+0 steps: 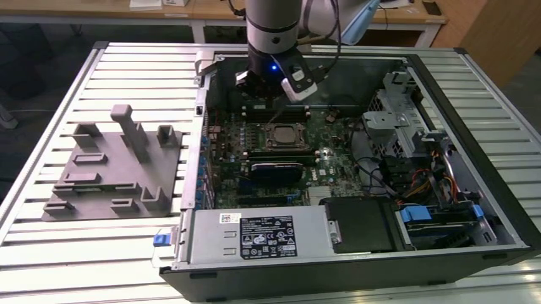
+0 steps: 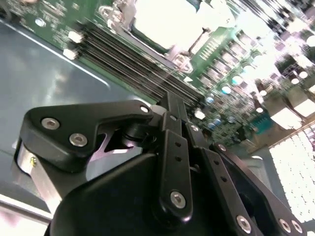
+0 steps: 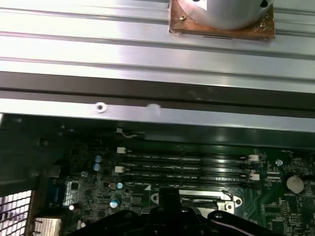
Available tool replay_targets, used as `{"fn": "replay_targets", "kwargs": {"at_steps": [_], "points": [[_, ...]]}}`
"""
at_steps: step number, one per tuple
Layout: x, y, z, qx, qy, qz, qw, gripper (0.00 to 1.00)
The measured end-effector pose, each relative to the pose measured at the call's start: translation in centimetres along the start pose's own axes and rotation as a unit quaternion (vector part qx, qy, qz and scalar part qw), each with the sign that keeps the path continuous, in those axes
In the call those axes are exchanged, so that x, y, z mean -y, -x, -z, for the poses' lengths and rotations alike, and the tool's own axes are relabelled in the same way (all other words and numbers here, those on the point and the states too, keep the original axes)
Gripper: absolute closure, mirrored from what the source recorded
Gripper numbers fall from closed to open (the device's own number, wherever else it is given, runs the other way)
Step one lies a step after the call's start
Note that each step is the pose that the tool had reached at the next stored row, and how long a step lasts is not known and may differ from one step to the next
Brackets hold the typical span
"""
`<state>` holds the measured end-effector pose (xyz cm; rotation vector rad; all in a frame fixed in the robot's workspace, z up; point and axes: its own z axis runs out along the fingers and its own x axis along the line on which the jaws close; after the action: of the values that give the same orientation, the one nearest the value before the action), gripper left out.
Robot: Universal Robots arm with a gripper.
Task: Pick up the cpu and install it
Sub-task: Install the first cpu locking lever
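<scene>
The cpu (image 1: 283, 135) lies flat, pale metal top upward, inside the black metal-framed socket (image 1: 263, 145) near the middle of the motherboard (image 1: 338, 171), in the open computer case (image 1: 498, 209) on the slatted tabletop (image 1: 50, 266). It is square, so no side reads as the longer one, and its edges run parallel with the socket frame and the rows of memory slots (image 1: 283, 113) beside it. In the second wrist view the cpu (image 2: 167, 22) is a washed-out bright patch cut off by the picture's edge. No corner mark or notch can be made out, so which way it is turned within the socket cannot be told. The claw (image 1: 270, 96) hangs from the arm above the board, nearer the far wall of the case than the socket is, over the memory slots and apart from the cpu. In the second wrist view its black linkage (image 2: 171, 101) covers much of the board, and in the first wrist view its dark tip (image 3: 170, 196) hides part of the socket frame (image 3: 216, 195). The claw is pressed together, with nothing in it. On the exterior view's left a grey fixture (image 1: 118, 164) with upright posts stands on the tabletop, outside the case.
</scene>
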<state>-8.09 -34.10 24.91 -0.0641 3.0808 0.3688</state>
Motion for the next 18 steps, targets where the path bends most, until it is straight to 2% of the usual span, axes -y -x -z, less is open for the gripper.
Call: {"fn": "replay_targets", "kwargs": {"at_steps": [2,9,13,18], "points": [[0.02,0.36,-0.01,-0.0002,-0.0001,0.0,1.0,0.89],[0.02,0.44,-0.03,0.001,-0.0012,-0.004,1.0,0.89],[0.04,0.44,-0.08,0.0065,-0.0048,-0.021,0.9997,0.89],[0.11,0.42,-0.38,0.015,-0.006,-0.046,0.9988,0.89]]}}
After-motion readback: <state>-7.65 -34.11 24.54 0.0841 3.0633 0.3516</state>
